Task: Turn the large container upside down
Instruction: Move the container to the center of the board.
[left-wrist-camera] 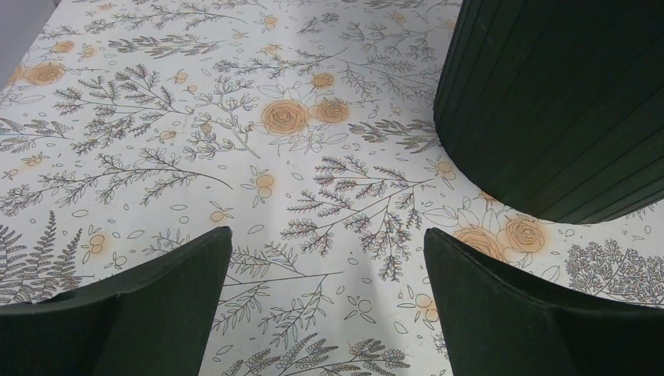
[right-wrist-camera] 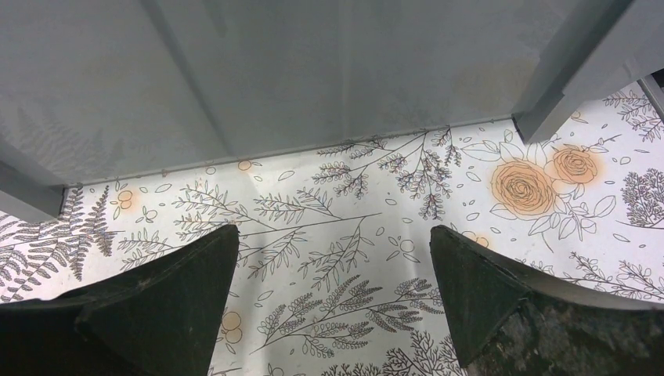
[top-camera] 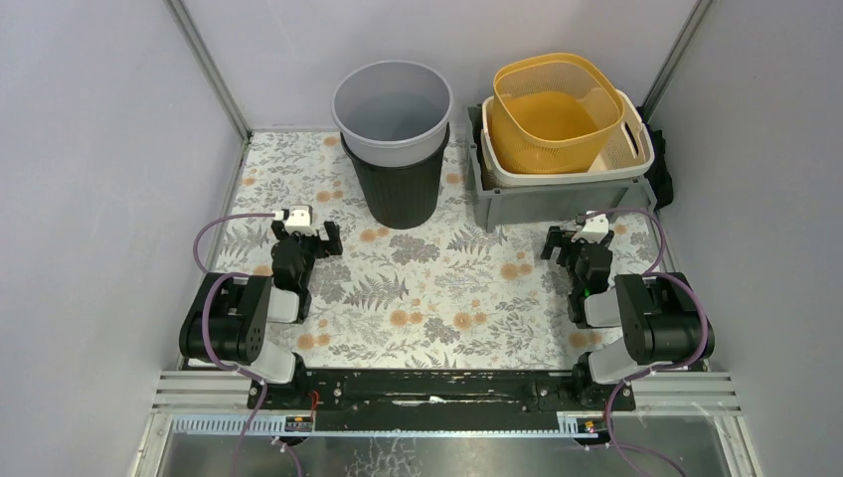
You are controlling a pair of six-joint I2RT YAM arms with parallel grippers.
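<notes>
The large container, a grey crate (top-camera: 557, 199), stands upright at the back right of the table, and its wall (right-wrist-camera: 313, 70) fills the top of the right wrist view. A white basket (top-camera: 636, 159) is nested in it, with a yellow basket (top-camera: 557, 109) inside that. My right gripper (top-camera: 574, 243) (right-wrist-camera: 333, 239) is open just in front of the crate, low over the floral cloth, touching nothing. On the left side of the table, my left gripper (top-camera: 308, 234) (left-wrist-camera: 327, 243) is open and empty.
A light grey bin (top-camera: 391, 104) sits nested in a black ribbed bin (top-camera: 398, 189) (left-wrist-camera: 564, 102) at the back centre, just ahead and to the right of the left gripper. Grey walls close in the table on the left, right and back.
</notes>
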